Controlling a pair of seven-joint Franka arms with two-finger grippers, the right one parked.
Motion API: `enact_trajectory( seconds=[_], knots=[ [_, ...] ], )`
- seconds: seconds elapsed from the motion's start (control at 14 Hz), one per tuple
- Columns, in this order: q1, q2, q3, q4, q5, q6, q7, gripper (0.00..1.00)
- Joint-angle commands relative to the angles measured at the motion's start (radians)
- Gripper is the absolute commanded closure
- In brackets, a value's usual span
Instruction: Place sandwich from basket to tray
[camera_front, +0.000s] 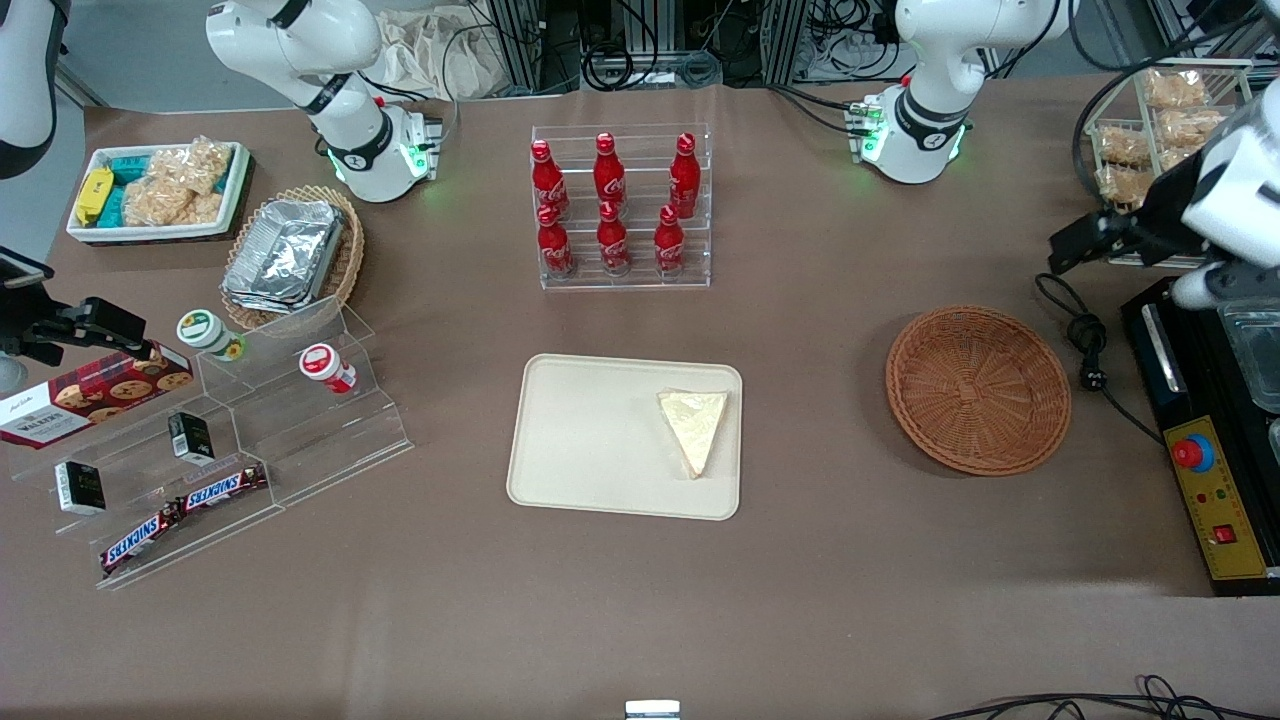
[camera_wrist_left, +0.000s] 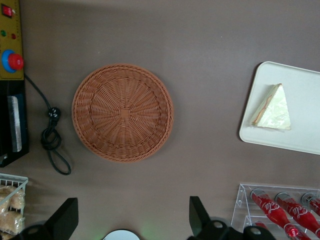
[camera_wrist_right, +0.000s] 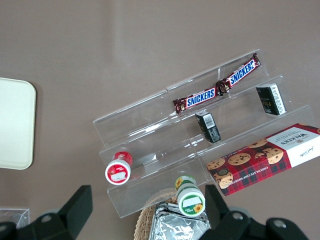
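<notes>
The sandwich (camera_front: 692, 425) lies flat on the cream tray (camera_front: 590, 440), near the tray end that faces the basket. It also shows in the left wrist view (camera_wrist_left: 272, 107) on the tray (camera_wrist_left: 300, 137). The reddish-brown wicker basket (camera_front: 978, 388) is empty, which the left wrist view (camera_wrist_left: 123, 112) confirms. My left gripper (camera_front: 1085, 245) hangs high above the table toward the working arm's end, farther from the front camera than the basket. Its fingers (camera_wrist_left: 197, 215) are spread wide and hold nothing. The gripper (camera_wrist_left: 131, 217) is well above the bare table.
A clear rack of red cola bottles (camera_front: 620, 205) stands farther from the front camera than the tray. A black control box with a red button (camera_front: 1205, 470) and a coiled cable (camera_front: 1085, 335) lie beside the basket. A white wire rack of snack bags (camera_front: 1165, 120) stands near the working arm.
</notes>
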Motion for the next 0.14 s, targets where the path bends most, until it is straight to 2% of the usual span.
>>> enact_trajectory(
  seconds=[0.0,0.07],
  knots=[
    [-0.029,-0.003,0.015,-0.004,-0.003,0.009,0.007,0.00],
    [-0.029,0.005,0.012,0.007,-0.001,0.005,0.007,0.00]
  ],
)
